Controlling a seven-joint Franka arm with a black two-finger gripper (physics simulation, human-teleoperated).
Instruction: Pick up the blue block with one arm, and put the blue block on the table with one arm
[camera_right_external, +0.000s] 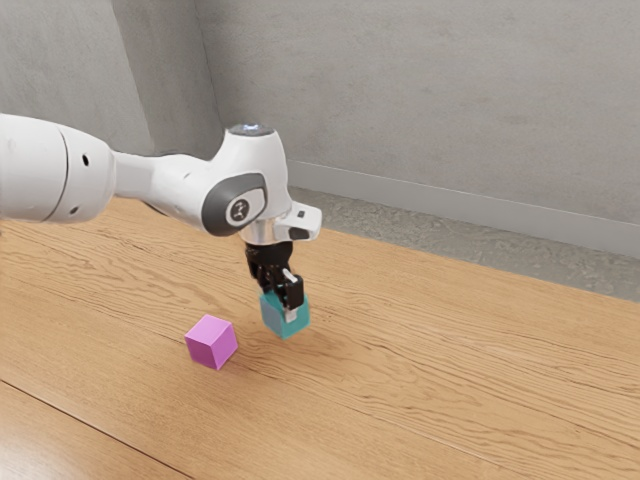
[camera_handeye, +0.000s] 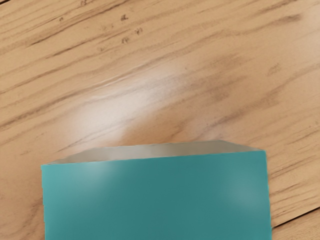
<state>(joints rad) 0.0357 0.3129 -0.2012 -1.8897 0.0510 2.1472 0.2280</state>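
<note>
End effector (camera_right_external: 281, 304) clamped on blue block (camera_right_external: 273, 316), fingers block's width apart, pale fingertip (camera_right_external: 291, 315) against one side. From where I stand, pink block (camera_right_external: 211, 342) sits nearby on wooden surface (camera_right_external: 450, 370), toward eight o'clock from blue one.

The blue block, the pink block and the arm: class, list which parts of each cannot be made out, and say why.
- Blue block, exterior view: part of its top, covered by the gripper; its far sides, turned away.
- Blue block, wrist view: the rest of it, cut off by the lower edge.
- Pink block, exterior view: far sides and underside, hidden by the block itself.
- Arm, exterior view: its base, beyond the left edge.
</note>
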